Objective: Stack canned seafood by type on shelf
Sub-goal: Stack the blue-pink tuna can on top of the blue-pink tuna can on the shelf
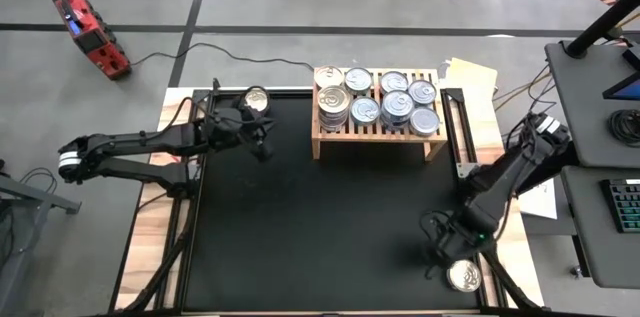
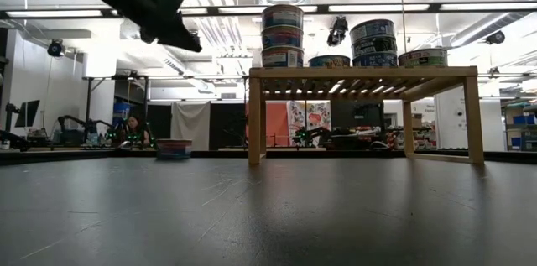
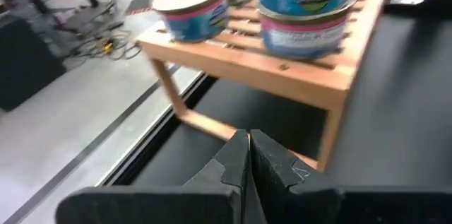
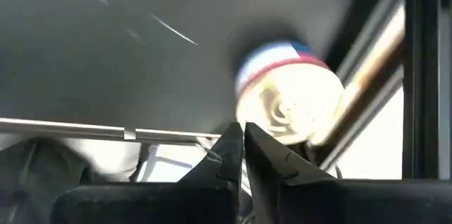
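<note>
The light-wood shelf [image 1: 378, 129] stands at the mat's far side and carries several silver-lidded cans [image 1: 396, 107], some of them stacked [image 2: 282, 35]. One loose can [image 1: 256, 100] sits at the mat's far left edge. Another loose can [image 1: 463, 275] sits by the near right corner, and it shows blurred in the right wrist view [image 4: 289, 104]. My left gripper [image 1: 263, 150] is shut and empty, raised over the mat left of the shelf [image 3: 248, 143]. My right gripper [image 4: 244, 136] is shut and empty, above the near right can.
The black mat [image 1: 320, 227] is bordered by metal rails and a wooden table edge [image 1: 150, 217]. A red tool [image 1: 90, 32] with its cable lies on the floor beyond the table. A desk with a keyboard [image 1: 625, 207] stands to the right.
</note>
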Robot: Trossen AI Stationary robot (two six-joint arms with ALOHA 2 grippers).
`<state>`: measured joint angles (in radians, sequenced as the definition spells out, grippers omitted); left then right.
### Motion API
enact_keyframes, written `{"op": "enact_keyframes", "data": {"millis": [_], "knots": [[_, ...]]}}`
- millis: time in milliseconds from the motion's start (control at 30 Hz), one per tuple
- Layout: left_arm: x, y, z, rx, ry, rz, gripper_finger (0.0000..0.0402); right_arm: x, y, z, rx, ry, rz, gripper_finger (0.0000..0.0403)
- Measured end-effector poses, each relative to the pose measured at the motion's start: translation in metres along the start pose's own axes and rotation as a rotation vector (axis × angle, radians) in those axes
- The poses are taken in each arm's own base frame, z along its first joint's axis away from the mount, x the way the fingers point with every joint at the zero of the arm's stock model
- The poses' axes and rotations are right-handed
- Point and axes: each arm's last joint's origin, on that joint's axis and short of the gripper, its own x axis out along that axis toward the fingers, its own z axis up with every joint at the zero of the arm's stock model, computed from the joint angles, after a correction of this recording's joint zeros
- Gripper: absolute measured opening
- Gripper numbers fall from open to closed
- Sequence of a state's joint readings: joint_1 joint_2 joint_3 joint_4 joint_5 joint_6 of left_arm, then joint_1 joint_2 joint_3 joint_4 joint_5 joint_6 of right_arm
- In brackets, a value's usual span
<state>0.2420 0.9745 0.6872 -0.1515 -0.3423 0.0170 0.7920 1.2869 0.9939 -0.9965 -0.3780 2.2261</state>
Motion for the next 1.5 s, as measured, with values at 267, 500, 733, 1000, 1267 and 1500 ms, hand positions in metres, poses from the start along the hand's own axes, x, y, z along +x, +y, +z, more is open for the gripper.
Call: {"op": "enact_keyframes", "data": {"millis": [267, 500, 733, 1000, 1267, 1500], "knots": [[-0.003, -0.01, 0.004, 0.005, -0.044, -0.104, 0.0, 0.035, 0.0, -0.013, 0.057, 0.044, -0.219, 0.0009], [-0.004, -0.012, 0.007, 0.014, -0.072, -0.113, 0.0, 0.066, 0.016, -0.008, -0.047, 0.003, -0.305, 0.0009], [-0.004, -0.012, 0.007, 0.016, -0.078, -0.111, 0.0, 0.079, 0.033, -0.008, -0.099, -0.014, -0.321, 0.0009], [-0.003, -0.012, 0.008, 0.014, -0.089, -0.11, 0.0, 0.072, 0.052, 0.002, -0.155, -0.145, -0.216, 0.0009], [-0.003, -0.012, 0.008, 0.02, -0.09, -0.11, 0.0, 0.052, 0.08, 0.033, -0.311, -0.735, 0.057, 0.0009], [-0.003, -0.013, 0.007, 0.011, -0.088, -0.116, 0.0, 0.009, 0.114, 0.032, -0.636, -1.196, 0.114, 0.0009]]}}
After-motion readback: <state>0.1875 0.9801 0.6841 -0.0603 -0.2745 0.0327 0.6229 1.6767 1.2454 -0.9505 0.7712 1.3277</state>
